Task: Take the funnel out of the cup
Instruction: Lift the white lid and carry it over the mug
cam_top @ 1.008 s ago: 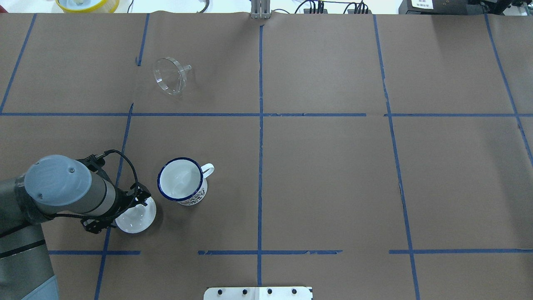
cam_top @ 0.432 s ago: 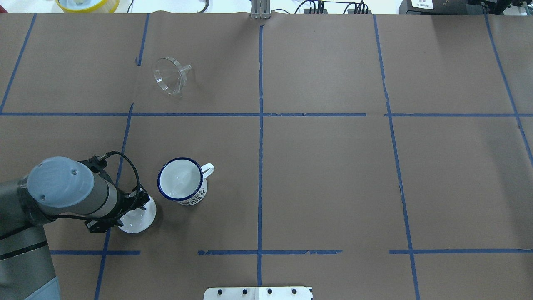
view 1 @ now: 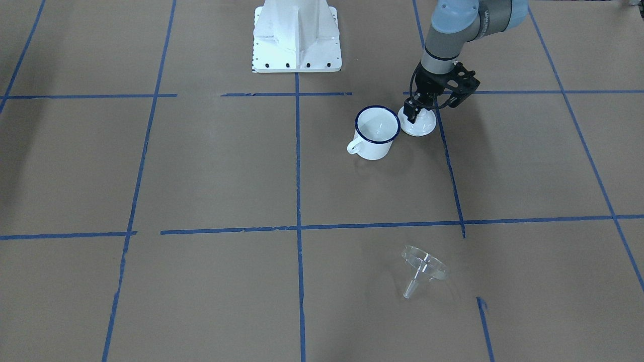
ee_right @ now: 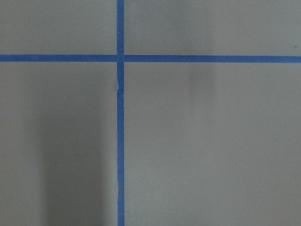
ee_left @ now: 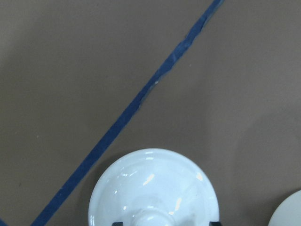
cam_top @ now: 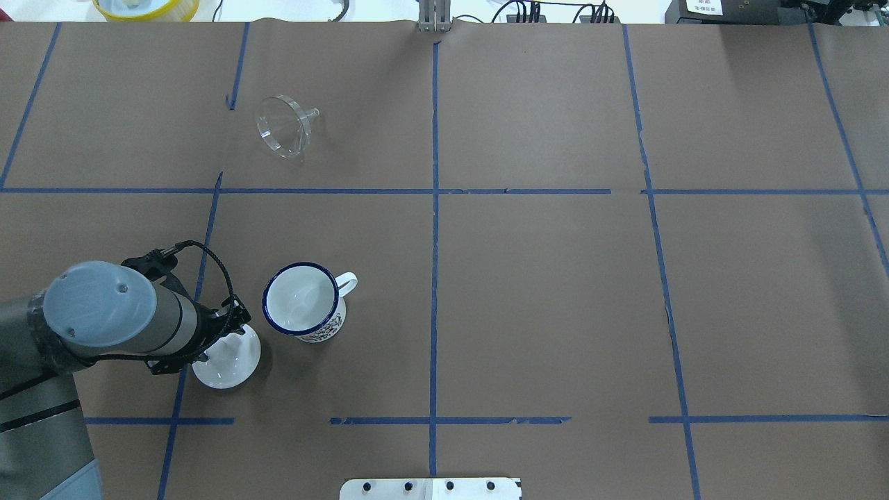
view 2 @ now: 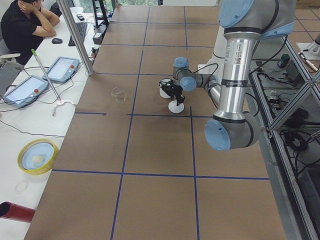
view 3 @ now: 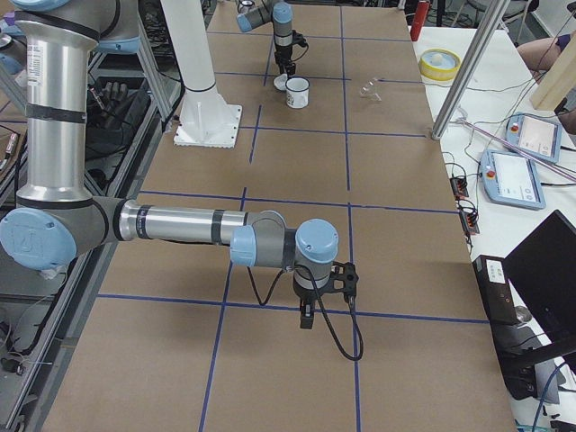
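The clear funnel [cam_top: 283, 130] lies on its side on the brown paper at the far left, well away from the cup; it also shows in the front view [view 1: 423, 266]. The white mug with a blue rim [cam_top: 303, 309] stands upright and empty [view 1: 375, 131]. My left gripper [cam_top: 217, 340] hangs over a white lid with a knob [cam_top: 229, 362] just beside the mug. In the left wrist view the lid's knob [ee_left: 150, 219] sits between the spread fingertips, which do not touch it. My right gripper [view 3: 306, 317] shows only in the right side view; it is open.
Blue tape lines [cam_top: 434, 208] cross the brown paper. The white robot base plate [view 1: 297, 37] stands at the near edge. A yellow bowl [cam_top: 146, 7] sits beyond the far edge. An operator [view 2: 25, 25] sits at the side desk.
My left wrist has shifted slightly over the lid. The lid, the mug and the funnel have not moved.
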